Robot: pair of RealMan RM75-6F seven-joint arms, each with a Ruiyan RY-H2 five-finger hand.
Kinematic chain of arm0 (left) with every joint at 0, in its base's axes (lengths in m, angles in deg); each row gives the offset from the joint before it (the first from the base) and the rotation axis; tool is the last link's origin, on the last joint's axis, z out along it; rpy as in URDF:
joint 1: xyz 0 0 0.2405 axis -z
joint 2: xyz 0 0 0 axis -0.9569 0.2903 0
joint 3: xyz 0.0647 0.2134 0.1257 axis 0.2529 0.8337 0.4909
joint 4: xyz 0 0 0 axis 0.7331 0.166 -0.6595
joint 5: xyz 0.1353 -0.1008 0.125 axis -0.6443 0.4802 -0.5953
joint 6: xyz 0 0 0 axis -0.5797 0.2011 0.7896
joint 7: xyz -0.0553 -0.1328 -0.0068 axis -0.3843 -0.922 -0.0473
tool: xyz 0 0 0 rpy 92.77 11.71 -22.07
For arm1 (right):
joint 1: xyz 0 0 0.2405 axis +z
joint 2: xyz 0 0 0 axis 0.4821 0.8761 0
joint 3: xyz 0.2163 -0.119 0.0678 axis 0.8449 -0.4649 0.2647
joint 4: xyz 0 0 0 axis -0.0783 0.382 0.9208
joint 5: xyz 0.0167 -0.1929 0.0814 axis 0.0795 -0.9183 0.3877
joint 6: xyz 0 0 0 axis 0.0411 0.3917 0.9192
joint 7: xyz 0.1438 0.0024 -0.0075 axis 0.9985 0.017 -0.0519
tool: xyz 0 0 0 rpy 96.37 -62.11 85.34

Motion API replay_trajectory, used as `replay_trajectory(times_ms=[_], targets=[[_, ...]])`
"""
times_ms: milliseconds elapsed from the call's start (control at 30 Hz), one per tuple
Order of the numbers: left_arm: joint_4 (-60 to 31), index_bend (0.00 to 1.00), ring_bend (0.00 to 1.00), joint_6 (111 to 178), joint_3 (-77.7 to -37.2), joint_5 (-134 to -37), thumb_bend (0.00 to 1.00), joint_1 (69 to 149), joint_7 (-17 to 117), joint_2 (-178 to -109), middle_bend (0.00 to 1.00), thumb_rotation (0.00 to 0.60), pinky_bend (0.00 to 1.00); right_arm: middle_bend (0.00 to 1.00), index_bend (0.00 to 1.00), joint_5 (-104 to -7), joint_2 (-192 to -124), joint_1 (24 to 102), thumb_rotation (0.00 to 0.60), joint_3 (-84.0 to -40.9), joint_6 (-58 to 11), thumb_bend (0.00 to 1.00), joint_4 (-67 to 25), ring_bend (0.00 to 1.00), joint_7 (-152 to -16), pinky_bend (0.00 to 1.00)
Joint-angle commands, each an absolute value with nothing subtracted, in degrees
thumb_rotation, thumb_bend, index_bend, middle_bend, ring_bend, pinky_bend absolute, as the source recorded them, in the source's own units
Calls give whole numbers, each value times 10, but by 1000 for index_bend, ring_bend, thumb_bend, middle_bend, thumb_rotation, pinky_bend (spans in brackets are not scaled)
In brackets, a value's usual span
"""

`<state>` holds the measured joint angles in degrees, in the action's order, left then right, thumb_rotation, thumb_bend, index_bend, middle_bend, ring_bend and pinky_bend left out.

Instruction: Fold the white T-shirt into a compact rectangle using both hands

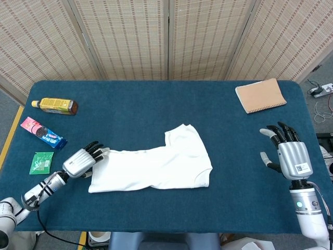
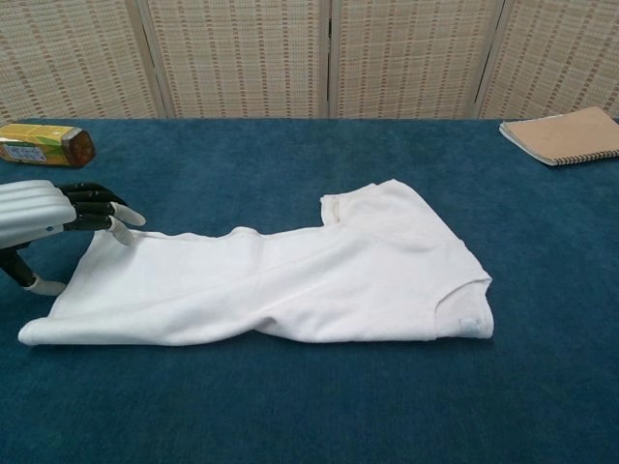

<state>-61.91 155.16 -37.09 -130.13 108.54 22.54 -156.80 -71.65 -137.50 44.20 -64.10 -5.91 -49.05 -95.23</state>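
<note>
Apparently, the left hand (image 1: 83,162) was placed, fingers spread and empty, at the half-folded white cotton T-shirt (image 1: 153,167) edge, probably for gripping it.

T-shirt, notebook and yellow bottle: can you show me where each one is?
white T-shirt (image 1: 156,167), head view, middle of the folded cloth.
notebook (image 1: 260,95), head view, centre of its brown cover.
yellow bottle (image 1: 54,105), head view, on its label, lying on its side.
</note>
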Motion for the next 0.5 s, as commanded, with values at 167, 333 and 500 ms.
replay_trajectory(times_ms=[167, 333, 500], targets=[[-606, 337, 89, 1542, -372, -1291, 196, 1089, 217, -1571, 148, 600, 64, 210, 261, -717, -1376, 438, 600, -637, -56, 301, -484, 72, -941, 124], [-596, 411, 90, 1543, -372, -1287, 259, 1090, 209, -1568, 151, 600, 64, 210, 261, -719, -1378, 436, 600, -636, -56, 301, -478, 71, -938, 124], [-581, 446, 90, 1544, -370, -1286, 377, 1092, 206, -1563, 158, 600, 64, 210, 261, -719, -1382, 436, 600, -634, -57, 301, -474, 72, -937, 124]])
